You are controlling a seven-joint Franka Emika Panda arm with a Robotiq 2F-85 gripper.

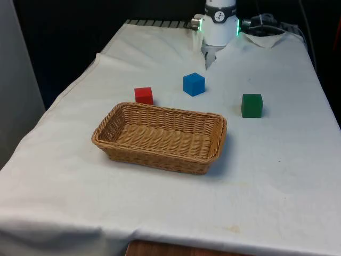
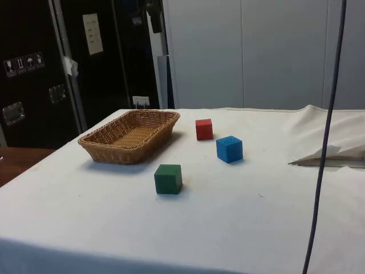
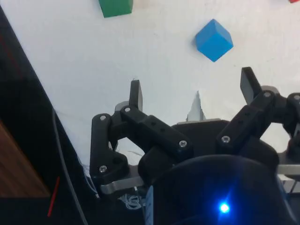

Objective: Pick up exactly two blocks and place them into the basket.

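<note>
A woven wicker basket (image 1: 160, 152) (image 2: 128, 149) lies in the middle of the table with nothing in it. A red block (image 1: 144, 95) (image 2: 204, 129) rests just behind its far rim. A blue block (image 1: 194, 84) (image 2: 229, 149) (image 3: 213, 40) stands farther back. A green block (image 1: 251, 105) (image 2: 168, 178) (image 3: 116, 7) sits apart toward the front view's right. My gripper (image 3: 193, 84) hangs open high above the cloth over the middle of the table, well away from every block, with nothing between its fingers (image 3: 136, 93).
The white cloth (image 1: 277, 176) is rumpled into folds at the robot end (image 2: 328, 154). A dark cable (image 2: 325, 137) hangs down in the side view. The table's side edge (image 3: 28, 93) runs beside the gripper in the wrist view.
</note>
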